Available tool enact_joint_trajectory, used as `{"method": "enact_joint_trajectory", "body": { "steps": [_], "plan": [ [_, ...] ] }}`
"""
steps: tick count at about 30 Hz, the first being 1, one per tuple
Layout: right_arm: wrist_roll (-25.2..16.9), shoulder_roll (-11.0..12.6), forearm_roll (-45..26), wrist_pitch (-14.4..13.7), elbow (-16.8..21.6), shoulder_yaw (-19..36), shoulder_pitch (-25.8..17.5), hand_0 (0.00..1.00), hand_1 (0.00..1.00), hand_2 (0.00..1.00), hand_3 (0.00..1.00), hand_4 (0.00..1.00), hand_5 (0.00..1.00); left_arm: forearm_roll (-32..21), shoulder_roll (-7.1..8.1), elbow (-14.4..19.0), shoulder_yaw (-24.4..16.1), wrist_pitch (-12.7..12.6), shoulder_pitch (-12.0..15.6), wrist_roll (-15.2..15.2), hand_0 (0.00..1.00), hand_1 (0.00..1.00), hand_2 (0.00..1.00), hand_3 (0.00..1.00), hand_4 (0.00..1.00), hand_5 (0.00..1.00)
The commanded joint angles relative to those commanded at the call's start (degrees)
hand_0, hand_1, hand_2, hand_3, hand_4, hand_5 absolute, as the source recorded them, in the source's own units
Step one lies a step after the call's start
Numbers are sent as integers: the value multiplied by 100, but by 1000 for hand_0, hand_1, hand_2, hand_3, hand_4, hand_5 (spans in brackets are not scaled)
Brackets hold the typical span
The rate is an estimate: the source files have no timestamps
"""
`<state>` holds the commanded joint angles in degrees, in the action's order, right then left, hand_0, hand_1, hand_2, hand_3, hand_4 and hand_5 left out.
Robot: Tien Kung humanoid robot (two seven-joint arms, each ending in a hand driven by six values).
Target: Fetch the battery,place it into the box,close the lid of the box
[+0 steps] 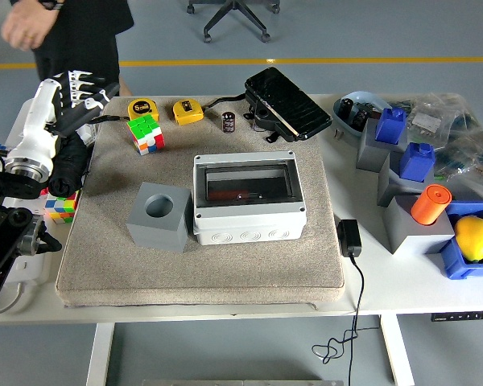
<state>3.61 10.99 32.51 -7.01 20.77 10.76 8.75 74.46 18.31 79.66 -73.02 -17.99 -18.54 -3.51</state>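
Underneath: white table (402, 293), beige padded mat (249, 265), grey floor with a yellow line beyond. Centre of mat: grey plastic box (248, 199) with its clear lid down, something red inside; grey cube with round hole (158, 215) touching its left side. Small black cylindrical battery (229, 121) upright at the mat's far edge. Yellow tape measure (143, 108) reads "5m". My left hand (68, 100), at the far-left corner, fingers loosely extended, empty. Person at top left.
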Motion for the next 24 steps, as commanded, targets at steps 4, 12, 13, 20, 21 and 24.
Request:
{"method": "enact_joint_trajectory", "body": {
  "steps": [4,12,13,20,21,24],
  "plan": [
    [-2,13,23,-2,2,24,25,599,586,571,519,917,450,117,57,-62,-81,237,32,-243,376,565,553,568,990,510],
    [-4,43,45,-7,4,51,48,599,587,573,518,917,450,138,77,-59,-150,338,155,-282,375,565,550,567,982,501],
    [-3,43,47,-7,6,52,49,599,587,573,518,917,450,137,82,-55,-157,345,163,-283,375,565,550,567,982,501],
    [-2,34,37,-4,6,28,64,599,587,573,519,917,452,148,98,-32,-240,386,191,-297,377,563,550,565,979,498],
    [-1,33,38,-2,7,23,64,599,588,573,519,918,450,152,102,-31,-265,393,200,-300,380,563,550,565,976,495],
    [2,39,34,-1,1,8,68,599,588,573,519,918,450,173,118,-33,-299,410,208,-321,380,563,550,565,976,495]
  ]
}}
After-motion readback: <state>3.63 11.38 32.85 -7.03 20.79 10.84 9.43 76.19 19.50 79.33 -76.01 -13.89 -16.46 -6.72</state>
